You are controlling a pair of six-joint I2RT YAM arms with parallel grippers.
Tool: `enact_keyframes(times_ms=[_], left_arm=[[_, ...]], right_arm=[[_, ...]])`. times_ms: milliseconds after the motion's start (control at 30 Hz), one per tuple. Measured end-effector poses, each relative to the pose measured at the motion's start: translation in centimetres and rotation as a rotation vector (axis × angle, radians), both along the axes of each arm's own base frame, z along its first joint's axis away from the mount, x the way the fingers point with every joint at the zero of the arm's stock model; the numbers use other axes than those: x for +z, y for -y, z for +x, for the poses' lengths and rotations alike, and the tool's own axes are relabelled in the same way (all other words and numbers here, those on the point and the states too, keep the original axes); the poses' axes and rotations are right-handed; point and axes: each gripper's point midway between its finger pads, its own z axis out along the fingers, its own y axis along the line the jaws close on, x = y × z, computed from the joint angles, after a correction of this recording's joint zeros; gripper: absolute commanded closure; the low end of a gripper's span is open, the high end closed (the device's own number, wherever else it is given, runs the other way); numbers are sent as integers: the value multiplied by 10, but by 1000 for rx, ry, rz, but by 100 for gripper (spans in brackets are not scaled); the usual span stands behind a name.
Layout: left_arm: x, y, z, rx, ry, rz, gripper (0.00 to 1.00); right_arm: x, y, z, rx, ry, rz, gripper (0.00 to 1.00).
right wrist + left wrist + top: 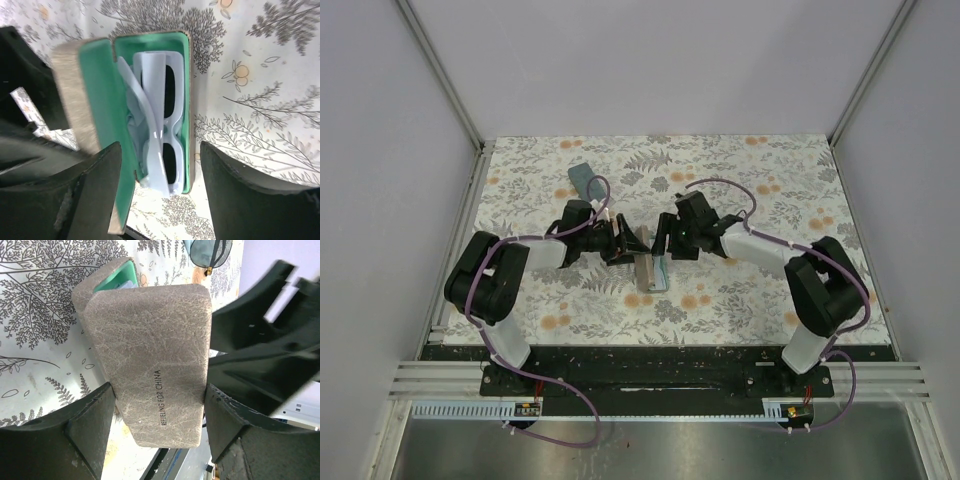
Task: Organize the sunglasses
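A tan oblong case (646,270) lies open mid-table, its green lining showing. In the right wrist view a pale-blue thick-framed pair of glasses with dark lenses (162,120) lies in the case's tray (186,100) on a pale cloth. My left gripper (159,410) is shut on the case's raised lid (150,350), fingers (85,425) pressed on both its sides. My right gripper (160,170) is open, hovering over the tray's far end, touching nothing. The thin dark-framed sunglasses (210,252) show only partly, on the table beyond the case.
A slate-blue case (585,180) lies on the floral tablecloth (770,290) at the back left. The two grippers (630,243) (667,243) are close together over the tan case. White walls bound the table on three sides.
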Motion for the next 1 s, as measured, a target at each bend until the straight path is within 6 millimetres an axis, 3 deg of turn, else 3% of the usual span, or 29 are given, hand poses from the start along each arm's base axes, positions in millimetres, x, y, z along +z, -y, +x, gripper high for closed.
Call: enact_keyframes(times_ms=[200,300,567,733,1000], left_arm=[[-2,-1,2,1,-12,37,62],[-4,-2,3,2,-27,62,63],[-13,-11,17,7,-31,234,66],[-20,-18,30,12,-6,424,69],[-30,-22,38,25,112,798,64]], right_arm=[[52,13,6,-52,131,16,32],[63,20,7,-72,162,17,34],[38,57,-7,-140,129,-73,34],[41,71,-8,-177,142,-87,32],[37,90,-12,-225,159,-119,31]])
